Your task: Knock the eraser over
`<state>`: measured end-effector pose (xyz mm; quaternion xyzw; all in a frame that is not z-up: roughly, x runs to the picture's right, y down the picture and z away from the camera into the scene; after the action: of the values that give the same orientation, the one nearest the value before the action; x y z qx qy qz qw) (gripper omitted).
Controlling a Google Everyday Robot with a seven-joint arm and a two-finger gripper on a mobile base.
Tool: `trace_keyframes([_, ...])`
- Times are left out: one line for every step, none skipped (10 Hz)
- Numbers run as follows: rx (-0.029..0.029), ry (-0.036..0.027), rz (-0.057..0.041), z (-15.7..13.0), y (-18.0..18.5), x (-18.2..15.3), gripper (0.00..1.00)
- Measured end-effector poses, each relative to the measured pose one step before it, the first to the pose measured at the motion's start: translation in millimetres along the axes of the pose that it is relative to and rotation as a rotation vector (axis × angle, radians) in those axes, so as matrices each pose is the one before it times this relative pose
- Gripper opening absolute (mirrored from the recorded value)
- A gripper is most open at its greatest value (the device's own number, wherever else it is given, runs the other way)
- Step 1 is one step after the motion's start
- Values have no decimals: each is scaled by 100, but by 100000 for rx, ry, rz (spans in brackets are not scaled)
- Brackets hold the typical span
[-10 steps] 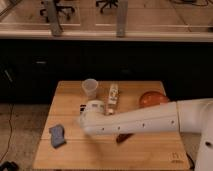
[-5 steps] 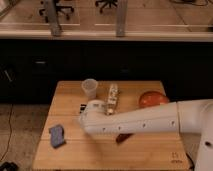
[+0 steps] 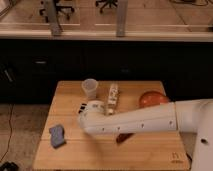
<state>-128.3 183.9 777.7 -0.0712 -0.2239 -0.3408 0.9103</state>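
Observation:
The eraser (image 3: 113, 96), a long narrow whitish bar with small dark and yellowish marks, is on the wooden table (image 3: 155, 155) just right of the clear plastic cup (image 3: 90, 88). Its near end meets the rounded white wrist of my arm. My gripper (image 3: 82, 108) is at the left end of the white arm, which reaches across the table from the right. The gripper is left of the eraser's near end and in front of the cup. It holds nothing that I can see.
A blue spongy block (image 3: 57, 135) lies at the table's front left. An orange-red rounded object (image 3: 152, 98) sits at the back right. A dark brown oblong piece (image 3: 124, 138) shows partly under the arm. A dark cabinet front stands behind the table.

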Motion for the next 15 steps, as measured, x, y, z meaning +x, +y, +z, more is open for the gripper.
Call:
trace_keyframes([103, 135, -9, -2, 66, 225, 26])
trace_keyframes([276, 131, 39, 227, 31, 203, 27])
trace_keyframes([522, -205, -561, 196, -358, -123, 22])
trace_keyframes([134, 200, -127, 109, -50, 103, 19])
trace_keyframes([148, 289, -208, 114, -35, 17, 19])
trace_keyframes([374, -176, -119, 133, -107, -108, 19])
trace_keyframes([333, 165, -74, 207, 88, 136, 19])
trace_keyframes([410, 471, 122, 52, -71, 222, 19])
trace_keyframes([436, 363, -268, 214, -187, 80, 19])
trace_keyframes([151, -75, -444, 159, -184, -126, 19])
trace_keyframes([191, 144, -20, 97, -23, 88, 19])
trace_keyframes([374, 150, 263, 112, -71, 219, 22])
trace_keyframes([461, 88, 248, 198, -189, 264, 24])
trace_keyframes([93, -9, -263, 115, -149, 5, 23])
trace_keyframes([280, 68, -560, 178, -219, -74, 19])
